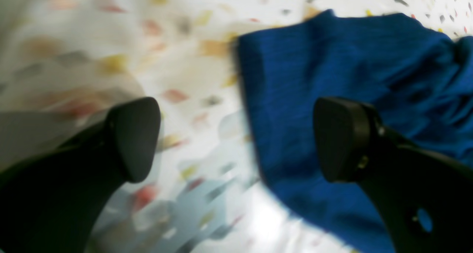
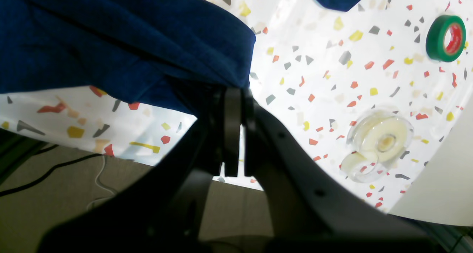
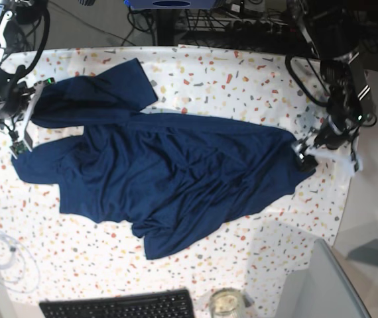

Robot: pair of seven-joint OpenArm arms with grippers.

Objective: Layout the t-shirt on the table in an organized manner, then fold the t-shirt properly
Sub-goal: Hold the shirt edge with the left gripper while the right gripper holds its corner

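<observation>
I see left fingers (image 1: 236, 138) spread, t-shirt (image 1: 351, 71) beyond them on the counter (image 1: 184, 79); right fingers (image 2: 233, 108) pinch its edge.

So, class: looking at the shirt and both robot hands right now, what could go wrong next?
1. The right hand, shut on the t-shirt at the table edge, may drag it over the side.
2. The open left hand has no hold, so pulling could bunch the wrinkled cloth.
3. The shirt could sweep the green tape roll.
</observation>
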